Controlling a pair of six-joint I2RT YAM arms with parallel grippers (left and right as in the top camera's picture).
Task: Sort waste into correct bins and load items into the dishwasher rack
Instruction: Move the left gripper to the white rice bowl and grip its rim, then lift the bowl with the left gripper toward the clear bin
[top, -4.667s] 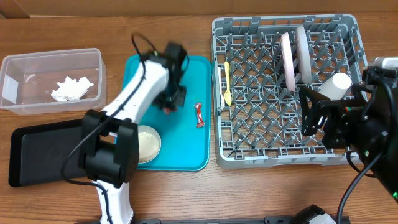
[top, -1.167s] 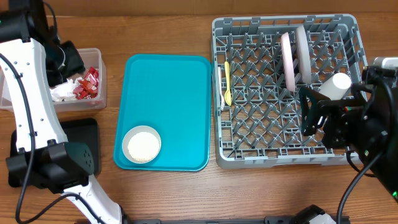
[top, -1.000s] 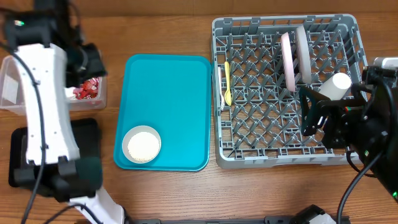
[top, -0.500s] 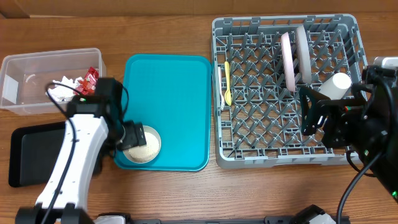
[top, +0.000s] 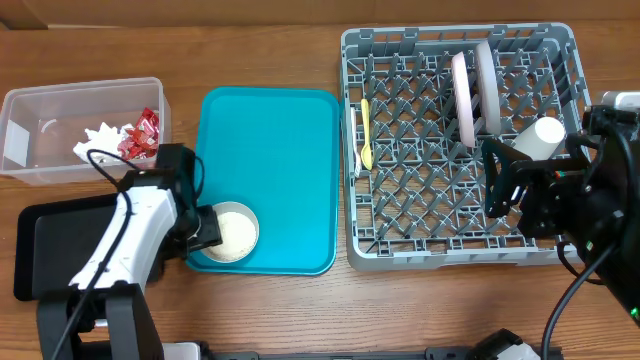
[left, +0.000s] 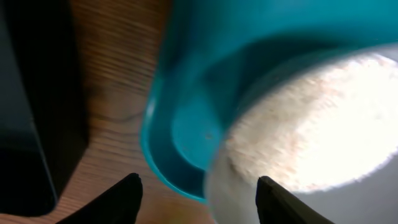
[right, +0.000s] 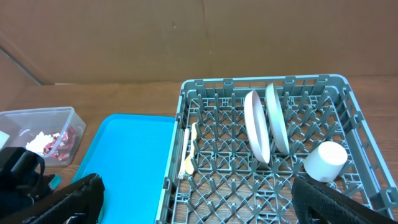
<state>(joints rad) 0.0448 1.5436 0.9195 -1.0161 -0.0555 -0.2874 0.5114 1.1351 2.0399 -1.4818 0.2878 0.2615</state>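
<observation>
Reaching for the small pale round bowl (top: 230, 232) of loose white rice-like grains (left: 311, 134); it sits in the near-left corner of the teal plastic serving tray (top: 270, 130); that is the step in hand by my read.

Left gripper (top: 205, 228) is at the bowl's left edge, low over the tray rim; forearm runs back over the shallow black rectangular tray (top: 45, 250). In the left wrist view the fingers (left: 127, 193) are spread; the bowl wall sits between them, 1 finger outside and 1 over the rice; nothing clamped yet.

Next move, as I judge it: close on the wall, lift level so no grains spill, tip the rice into a bin, then carry the bowl to the large grey plastic lattice dishwasher rack (top: 450, 235). Which bin is a guess; the black tray looks likelier.

Clear plastic rectangular tub (top: 40, 120) holds the crumpled white paper napkin (top: 98, 140) and shiny red snack wrappers (top: 140, 135).

The rack holds 2 upright round plates (top: 462, 95), the small white cup (top: 545, 133) and the yellow and white plastic cutlery (top: 366, 130).

Right gripper (top: 500, 190) hovers over the rack's right side; jaws wide apart, empty.
</observation>
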